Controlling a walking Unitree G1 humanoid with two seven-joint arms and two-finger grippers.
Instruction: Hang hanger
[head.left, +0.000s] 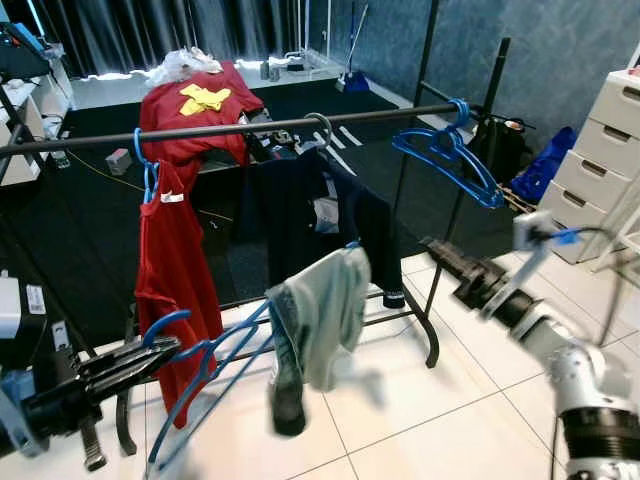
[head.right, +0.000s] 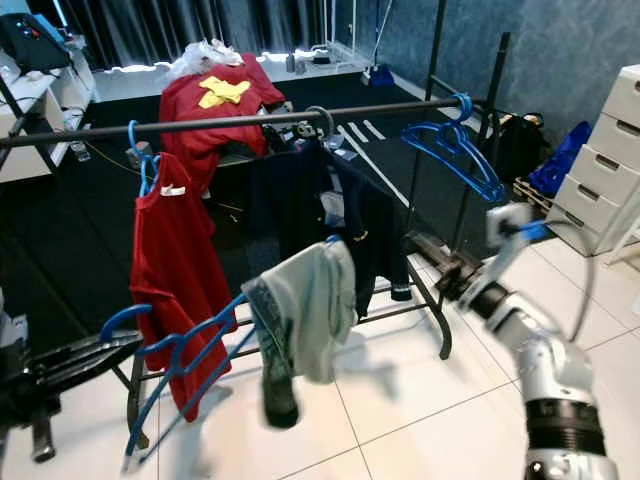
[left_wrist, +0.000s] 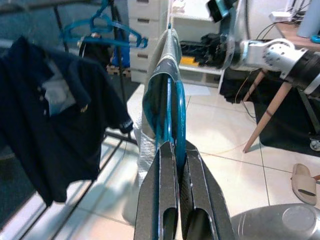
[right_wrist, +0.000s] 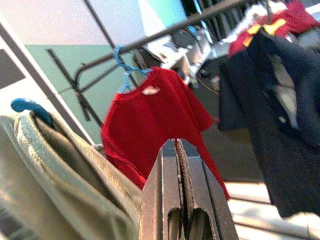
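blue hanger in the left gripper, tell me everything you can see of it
The blue hanger looks like thin plastic, with a curved hook end and open triangular frame. The left gripper is shut on it near the hook, holding it low, in front of the rack and not yet on it. It tilts up toward the robot's right, where a pale grey-green garment is draped over its far end, hanging down. Its lower edge is blurred.

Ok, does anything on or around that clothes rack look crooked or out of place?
Yes. The empty blue hanger at the rail's right end hangs about level, but the grey garment is bunched lopsidedly on the blue hanger held by the left gripper, with most of the fabric drooping off one end.
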